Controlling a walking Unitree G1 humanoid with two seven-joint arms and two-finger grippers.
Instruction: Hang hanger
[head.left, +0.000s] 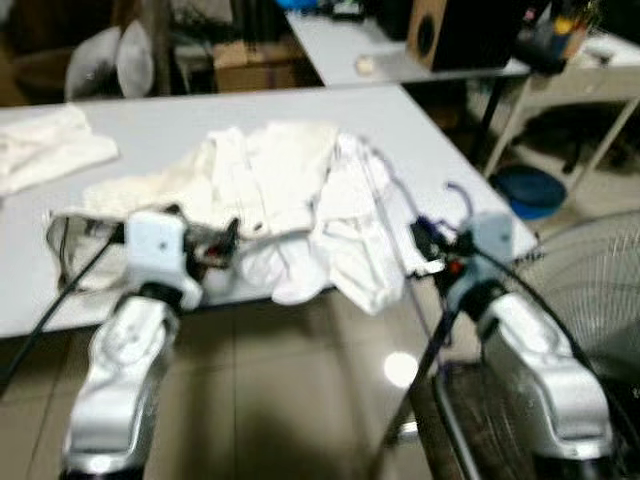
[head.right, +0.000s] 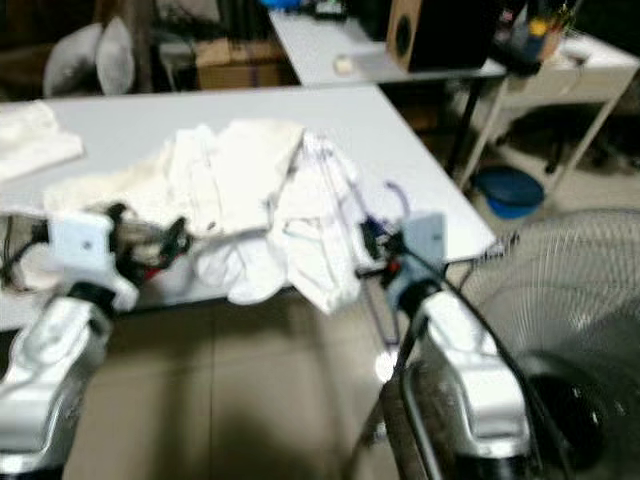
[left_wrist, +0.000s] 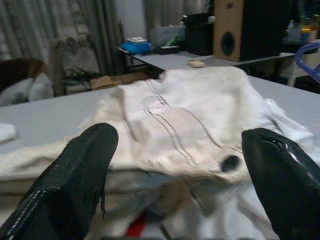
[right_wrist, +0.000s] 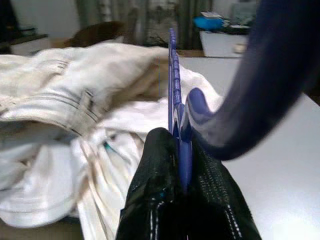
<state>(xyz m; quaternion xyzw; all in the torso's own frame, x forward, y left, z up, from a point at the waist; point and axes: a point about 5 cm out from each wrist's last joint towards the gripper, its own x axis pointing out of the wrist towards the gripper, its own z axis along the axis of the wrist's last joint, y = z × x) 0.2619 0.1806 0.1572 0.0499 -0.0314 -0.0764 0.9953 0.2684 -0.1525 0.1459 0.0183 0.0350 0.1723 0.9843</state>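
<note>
Fingers of the right end effector are pinching the blue hanger beside the shirt; left end effector is gaping wide.

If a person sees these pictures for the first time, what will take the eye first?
First comes the heap of white clothing lying on the grey table, spilling over its near edge. Next, the right gripper is shut on the blue hanger, whose hook curves up beside the clothing. The left gripper is open and faces the heap from the other side.
</note>
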